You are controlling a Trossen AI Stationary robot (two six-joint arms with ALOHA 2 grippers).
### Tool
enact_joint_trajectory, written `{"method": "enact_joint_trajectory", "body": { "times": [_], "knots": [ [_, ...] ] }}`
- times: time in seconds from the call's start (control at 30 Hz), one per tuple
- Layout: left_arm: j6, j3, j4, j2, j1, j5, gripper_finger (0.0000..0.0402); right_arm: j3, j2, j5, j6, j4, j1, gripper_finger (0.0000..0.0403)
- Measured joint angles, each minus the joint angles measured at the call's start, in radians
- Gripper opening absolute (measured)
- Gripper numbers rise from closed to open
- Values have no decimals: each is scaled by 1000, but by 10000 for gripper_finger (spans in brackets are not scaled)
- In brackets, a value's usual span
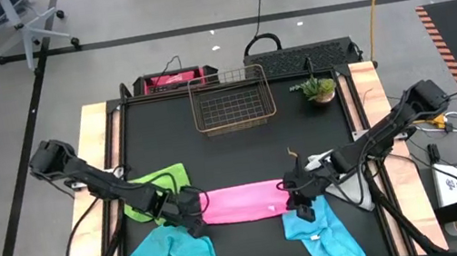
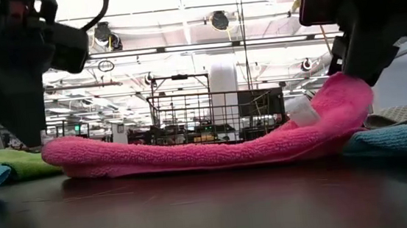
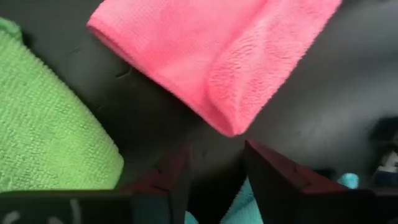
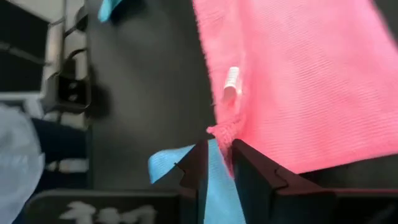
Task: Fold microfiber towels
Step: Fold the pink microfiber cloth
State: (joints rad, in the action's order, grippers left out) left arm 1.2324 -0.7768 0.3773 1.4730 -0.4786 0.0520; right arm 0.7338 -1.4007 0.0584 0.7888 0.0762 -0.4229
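Observation:
The pink towel (image 1: pixel 241 204) lies folded into a long band across the table's middle, and its right end is raised (image 2: pixel 339 98). My right gripper (image 1: pixel 298 194) is shut on that end. My left gripper (image 1: pixel 194 209) is open just off the band's left end (image 3: pixel 227 121), touching nothing. The lime green towel (image 1: pixel 157 187) lies flat to the left. One turquoise towel (image 1: pixel 175 254) lies crumpled at the near left and another (image 1: pixel 324 237) at the near right. The light grey towel (image 1: pixel 353 189) lies under my right arm. My right gripper pinches the pink towel's right end at a bunched bit of its edge (image 4: pixel 222 132), close to the white label (image 4: pixel 230 84), between its two fingers. The fingers come slanting down from the table's right. That end is lifted off the table; the rest of the band lies on it.
A copper wire basket (image 1: pixel 231 100) stands at the far middle, and a small potted plant (image 1: pixel 318 89) to its right. A black and pink case (image 1: pixel 168 81) sits behind the far edge. Bare black table shows between the basket and the towels.

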Motion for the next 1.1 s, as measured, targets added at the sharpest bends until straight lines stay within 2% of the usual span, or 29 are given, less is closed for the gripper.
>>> {"method": "enact_joint_trajectory", "body": {
  "times": [0.1, 0.27, 0.33, 0.53, 0.7, 0.93, 1.1],
  "knots": [
    [-33, 0, 1, -13, 10, 72, 170, 0, 8, 47, -21, 0, -1, 75],
    [-117, -1, -20, -51, 59, 245, 172, 0, 19, 16, -75, -16, 34, 73],
    [-162, -1, -28, -50, 85, 266, 172, 0, 24, 11, -103, -27, 57, 70],
    [-255, 1, -38, -2, 144, 217, 172, -5, 15, -38, -202, -35, 127, 62],
    [-270, 1, -62, 23, 161, 161, 172, -45, -7, -30, -176, -37, 164, 47],
    [-276, -2, -102, 54, 167, 157, 172, -72, -16, -28, -173, -57, 189, 7],
    [-264, -2, -100, 95, 166, 106, 172, -72, -24, -31, -173, -72, 198, 2]
  ]
}}
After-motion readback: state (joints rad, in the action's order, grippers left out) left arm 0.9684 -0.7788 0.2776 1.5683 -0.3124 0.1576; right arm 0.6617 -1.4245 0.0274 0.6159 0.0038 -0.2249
